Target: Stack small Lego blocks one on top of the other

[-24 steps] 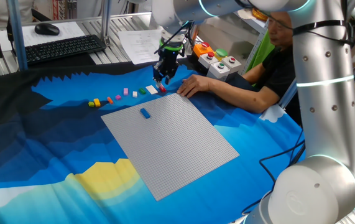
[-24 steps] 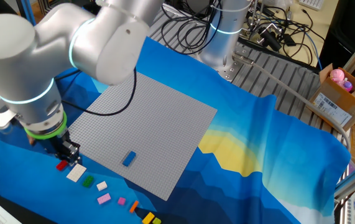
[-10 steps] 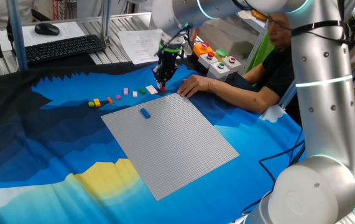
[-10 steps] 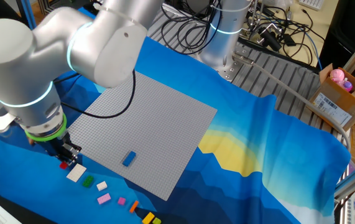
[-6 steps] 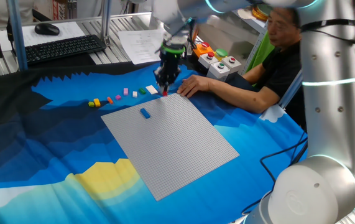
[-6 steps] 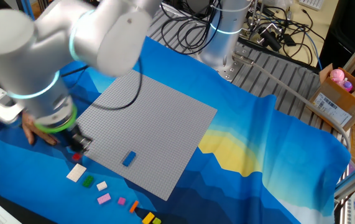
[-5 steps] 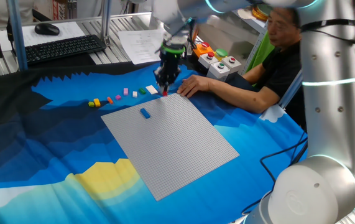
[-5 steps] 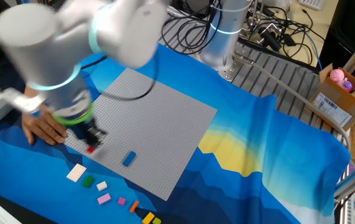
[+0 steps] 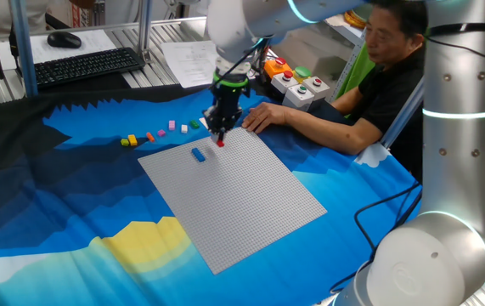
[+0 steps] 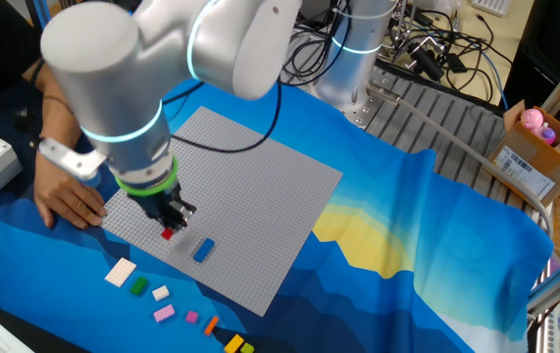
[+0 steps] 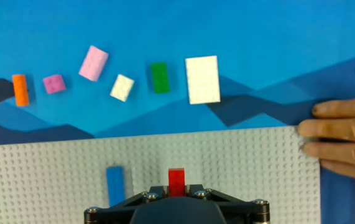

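My gripper (image 10: 169,226) is shut on a small red Lego block (image 11: 176,181) and holds it just above the grey baseplate (image 10: 250,186), a little right of a blue block (image 11: 115,184) that sits on the plate. The red block also shows in one fixed view (image 9: 220,142) and the other fixed view (image 10: 167,233). On the blue cloth beyond the plate lie loose blocks in a row: white (image 11: 202,79), green (image 11: 159,77), cream (image 11: 122,87), pink (image 11: 93,63), a smaller pink (image 11: 54,83), orange (image 11: 19,89) and yellow (image 9: 128,140).
A person's hand (image 11: 345,140) rests on the baseplate's right edge by the gripper. A grey box with coloured buttons (image 9: 297,83) stands behind. A keyboard (image 9: 85,65) sits at the back left. Cables (image 10: 427,49) lie past the cloth.
My gripper closed on the red block on the cloth, lifted it and carried it onto the baseplate toward the blue block. The person's hand stayed at the plate's edge.
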You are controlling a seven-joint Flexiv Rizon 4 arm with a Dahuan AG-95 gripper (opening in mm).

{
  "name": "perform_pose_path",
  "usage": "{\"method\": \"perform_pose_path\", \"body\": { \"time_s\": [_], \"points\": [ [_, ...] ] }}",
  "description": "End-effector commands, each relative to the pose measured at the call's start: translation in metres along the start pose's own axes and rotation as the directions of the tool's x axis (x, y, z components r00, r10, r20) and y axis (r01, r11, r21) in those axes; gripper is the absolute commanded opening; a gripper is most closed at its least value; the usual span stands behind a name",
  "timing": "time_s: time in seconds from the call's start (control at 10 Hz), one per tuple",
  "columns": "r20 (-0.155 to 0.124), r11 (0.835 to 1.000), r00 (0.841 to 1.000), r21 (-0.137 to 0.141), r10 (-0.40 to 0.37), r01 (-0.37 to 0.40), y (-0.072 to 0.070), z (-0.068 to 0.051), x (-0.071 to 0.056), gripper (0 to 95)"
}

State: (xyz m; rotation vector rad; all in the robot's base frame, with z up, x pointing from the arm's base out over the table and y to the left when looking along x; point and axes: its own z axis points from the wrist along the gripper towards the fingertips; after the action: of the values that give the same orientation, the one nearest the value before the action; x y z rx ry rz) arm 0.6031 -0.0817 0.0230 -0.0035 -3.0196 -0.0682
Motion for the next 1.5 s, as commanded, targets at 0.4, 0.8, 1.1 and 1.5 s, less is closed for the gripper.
{"method": "perform_pose_path", "body": {
  "time_s": [0.4,0.8,1.1,1.5],
  "points": [
    [0.014,1.0,1.0,0.023,-0.013,0.012,0.007,0.013,0.015,0.0],
    [0.016,1.0,1.0,0.022,-0.012,0.012,0.01,0.016,0.015,0.0],
    [0.02,1.0,1.0,0.024,-0.009,0.009,0.013,0.018,0.015,0.0],
    [0.022,1.0,1.0,0.029,-0.008,0.007,0.013,0.018,0.014,0.0]
  ]
}}
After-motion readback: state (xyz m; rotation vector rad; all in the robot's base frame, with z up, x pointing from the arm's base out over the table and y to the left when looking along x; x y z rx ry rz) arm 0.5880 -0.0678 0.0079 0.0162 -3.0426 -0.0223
